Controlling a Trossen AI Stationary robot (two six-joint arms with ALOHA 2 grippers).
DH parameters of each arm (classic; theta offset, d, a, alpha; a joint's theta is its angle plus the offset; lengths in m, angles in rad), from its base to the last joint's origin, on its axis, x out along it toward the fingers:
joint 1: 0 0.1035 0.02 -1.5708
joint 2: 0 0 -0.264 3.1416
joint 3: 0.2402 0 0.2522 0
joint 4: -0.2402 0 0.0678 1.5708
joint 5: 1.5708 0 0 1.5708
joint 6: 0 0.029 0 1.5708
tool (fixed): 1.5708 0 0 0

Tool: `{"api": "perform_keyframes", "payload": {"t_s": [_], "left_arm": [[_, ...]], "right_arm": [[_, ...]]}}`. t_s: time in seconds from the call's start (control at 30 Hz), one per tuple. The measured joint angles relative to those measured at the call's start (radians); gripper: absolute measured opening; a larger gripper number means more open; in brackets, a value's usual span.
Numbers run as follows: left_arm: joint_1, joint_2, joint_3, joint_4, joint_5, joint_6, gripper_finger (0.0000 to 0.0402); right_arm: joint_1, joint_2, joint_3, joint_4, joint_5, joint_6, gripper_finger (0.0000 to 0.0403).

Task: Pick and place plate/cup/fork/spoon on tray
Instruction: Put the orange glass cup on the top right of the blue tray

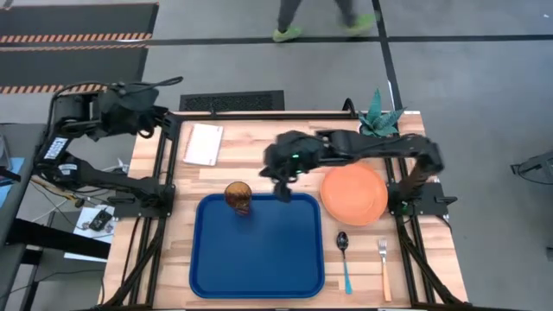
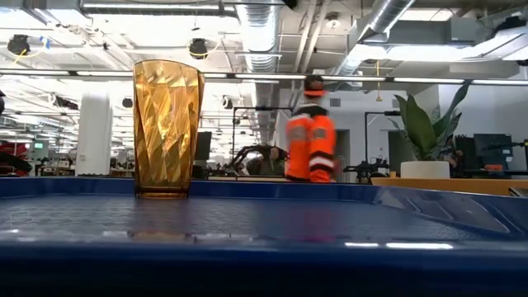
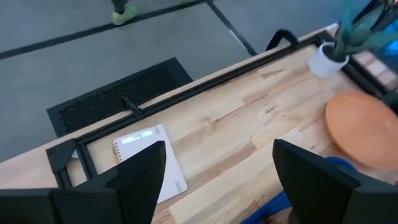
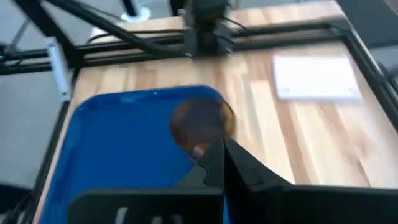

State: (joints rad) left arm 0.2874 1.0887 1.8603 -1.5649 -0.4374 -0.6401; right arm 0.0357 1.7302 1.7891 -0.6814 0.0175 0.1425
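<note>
The amber cup (image 1: 238, 197) stands upright on its base in the blue tray's (image 1: 259, 259) far left corner; it also shows in the low view (image 2: 167, 128) and the right wrist view (image 4: 202, 123). My right gripper (image 1: 283, 192) is shut and empty above the tray's far edge, right of the cup. The orange plate (image 1: 355, 193) lies flat on the table right of the tray. The spoon (image 1: 344, 255) and the fork (image 1: 384, 268) lie on the table near the front right. My left gripper (image 3: 217, 168) is open, held high at the table's far left.
A pale notepad (image 1: 203, 143) lies at the far left of the table. A white pot with a green plant (image 1: 378, 121) stands at the far right. A person in orange (image 2: 312, 132) walks in the room behind.
</note>
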Motion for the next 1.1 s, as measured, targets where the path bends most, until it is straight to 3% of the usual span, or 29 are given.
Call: {"api": "perform_keyframes", "payload": {"t_s": [0.1,0.2,0.37,0.63,1.1], "left_arm": [[0.0,-0.022,0.0,0.008,-0.031,-0.01,0.0282],[0.0,-0.031,0.0,0.012,-0.049,-0.016,0.0282],[0.0,-0.028,0.0,0.012,-0.066,-0.034,0.0282],[-0.001,-0.012,0.0,0.012,-0.072,-0.031,0.0282],[0.0,-0.016,0.0,0.011,-0.101,-0.031,0.0282]], "right_arm": [[0.001,-0.134,-0.283,0.2,0.05,0.068,0.0018],[0.016,-0.181,-0.536,0.458,0.053,0.165,0.0007],[0.036,-0.143,-0.747,0.803,0.068,0.287,0.0007],[0.034,0.086,-0.744,1.009,0.023,0.368,0.0005],[0.0,0.255,-0.625,1.006,-0.086,0.372,0.0005]]}}
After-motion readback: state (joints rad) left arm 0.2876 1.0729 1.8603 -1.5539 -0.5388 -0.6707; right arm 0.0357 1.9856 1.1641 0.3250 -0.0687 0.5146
